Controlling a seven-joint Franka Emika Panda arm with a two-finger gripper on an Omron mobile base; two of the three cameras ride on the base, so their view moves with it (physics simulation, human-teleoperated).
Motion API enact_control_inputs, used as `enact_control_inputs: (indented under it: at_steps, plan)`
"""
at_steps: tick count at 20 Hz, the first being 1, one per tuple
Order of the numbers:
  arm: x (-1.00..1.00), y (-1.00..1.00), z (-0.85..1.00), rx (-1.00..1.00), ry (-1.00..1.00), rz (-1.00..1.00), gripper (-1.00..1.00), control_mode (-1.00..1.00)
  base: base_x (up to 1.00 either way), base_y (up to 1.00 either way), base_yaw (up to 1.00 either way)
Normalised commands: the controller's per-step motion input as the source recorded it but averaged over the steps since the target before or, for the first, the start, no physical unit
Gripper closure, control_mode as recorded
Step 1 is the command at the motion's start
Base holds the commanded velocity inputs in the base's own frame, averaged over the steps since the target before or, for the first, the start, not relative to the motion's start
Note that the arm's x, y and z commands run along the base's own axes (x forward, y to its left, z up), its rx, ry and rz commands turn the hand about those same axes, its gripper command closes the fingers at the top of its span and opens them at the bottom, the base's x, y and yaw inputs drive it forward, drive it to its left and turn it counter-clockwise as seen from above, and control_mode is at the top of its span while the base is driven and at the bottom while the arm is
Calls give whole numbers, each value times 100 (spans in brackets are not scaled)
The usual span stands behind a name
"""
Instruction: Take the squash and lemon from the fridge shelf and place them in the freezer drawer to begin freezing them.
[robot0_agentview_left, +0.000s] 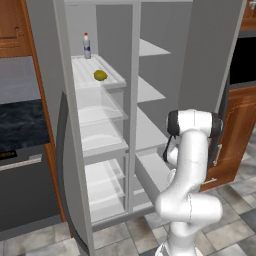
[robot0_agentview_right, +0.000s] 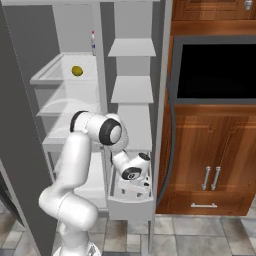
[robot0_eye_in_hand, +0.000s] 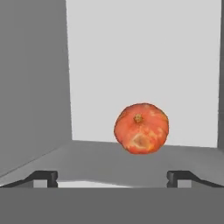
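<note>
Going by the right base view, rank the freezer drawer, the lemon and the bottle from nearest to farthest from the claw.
1. Freezer drawer: the claw reaches down into it.
2. Lemon: up on the fridge shelf, to the left.
3. Bottle: behind the lemon, at the shelf's back.

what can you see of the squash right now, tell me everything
The squash is a small, rounded, orange-red vegetable with mottled paler patches and a small brownish stem nub facing the hand camera. Its skin looks smooth and matte. It lies inside the freezer drawer, on the pale grey floor near the front wall, with plain walls around it. The pincer is open, its two dark tips spread wide on either side and short of the squash, not touching it. Nothing else touches it.
</note>
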Motion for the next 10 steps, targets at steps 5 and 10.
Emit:
enact_control_inputs:
  at_steps: [5, 10]
  plan:
    - [0, 43, 100, -3, -26, -3, -100, -100, 0, 0, 0]
    - [-7, 44, 100, -6, -22, -6, -100, -100, 0, 0, 0]
